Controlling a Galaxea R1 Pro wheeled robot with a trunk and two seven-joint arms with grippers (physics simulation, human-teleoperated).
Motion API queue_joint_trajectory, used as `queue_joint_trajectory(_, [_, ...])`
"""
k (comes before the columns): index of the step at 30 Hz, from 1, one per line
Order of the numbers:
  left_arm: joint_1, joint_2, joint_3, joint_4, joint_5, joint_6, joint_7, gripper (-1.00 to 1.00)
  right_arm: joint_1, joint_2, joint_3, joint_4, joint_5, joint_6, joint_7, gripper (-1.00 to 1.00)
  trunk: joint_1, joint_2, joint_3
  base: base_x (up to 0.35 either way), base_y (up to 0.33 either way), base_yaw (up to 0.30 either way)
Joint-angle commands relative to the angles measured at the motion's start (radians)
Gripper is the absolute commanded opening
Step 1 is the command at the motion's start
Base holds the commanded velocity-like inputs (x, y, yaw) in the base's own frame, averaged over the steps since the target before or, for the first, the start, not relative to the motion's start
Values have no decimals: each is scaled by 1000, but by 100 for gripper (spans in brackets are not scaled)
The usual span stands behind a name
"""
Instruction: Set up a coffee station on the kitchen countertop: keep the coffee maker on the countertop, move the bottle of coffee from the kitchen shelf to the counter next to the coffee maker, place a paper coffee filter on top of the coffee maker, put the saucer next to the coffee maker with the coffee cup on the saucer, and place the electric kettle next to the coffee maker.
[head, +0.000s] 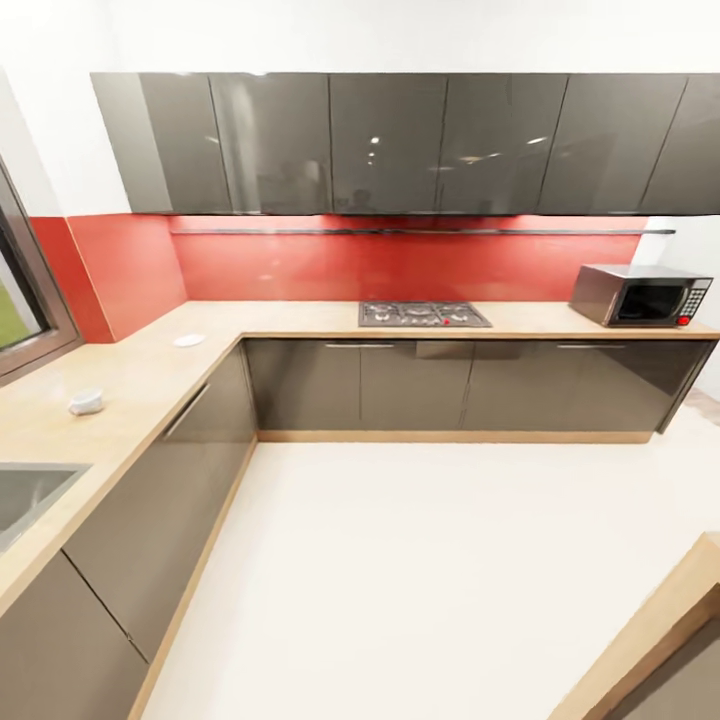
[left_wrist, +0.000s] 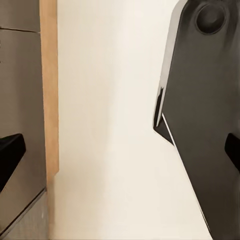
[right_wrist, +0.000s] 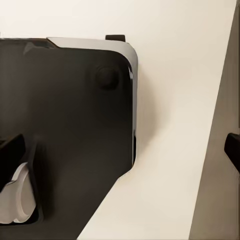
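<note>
The kitchen countertop (head: 300, 318) runs in an L under a red backsplash. A small round white saucer (head: 188, 340) lies near the corner of its left arm. Closer to me on that arm sits the tiny white coffee cup (head: 86, 402), apart from the saucer. The thin black kitchen shelf (head: 420, 232) spans the backsplash under the upper cabinets and looks bare. The coffee maker, bottle of coffee, paper coffee filter and electric kettle are out of view. My left gripper (left_wrist: 120, 152) and right gripper (right_wrist: 120, 149) hang over the pale floor beside my dark base, both open and holding nothing.
A gas hob (head: 424, 314) is set in the back counter and a microwave (head: 642, 295) stands at its right end. A sink (head: 25, 497) sits at the near left. Another wood-topped counter corner (head: 660, 640) juts in at the near right. Pale floor (head: 420, 560) lies between.
</note>
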Motion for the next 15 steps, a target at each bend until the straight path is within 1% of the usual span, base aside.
queue_joint_trajectory(1, [0,0,4,-2,4,-3,-2,100,0,0,-5,-2,5,5,2,100,1,-2,-2,337,0,0])
queue_joint_trajectory(4, [0,-2,6,-2,4,-3,-2,100,0,0,-6,-2,5,1,-1,100,1,-2,-2,337,0,0])
queue_joint_trajectory(7, [0,-1,6,-2,6,-3,-2,100,0,-1,-7,-2,5,-40,-2,100,1,-2,-2,337,0,0])
queue_joint_trajectory(15, [0,0,7,-2,7,-4,-2,100,0,-1,-8,-2,4,-50,-3,100,1,-2,-2,337,0,0])
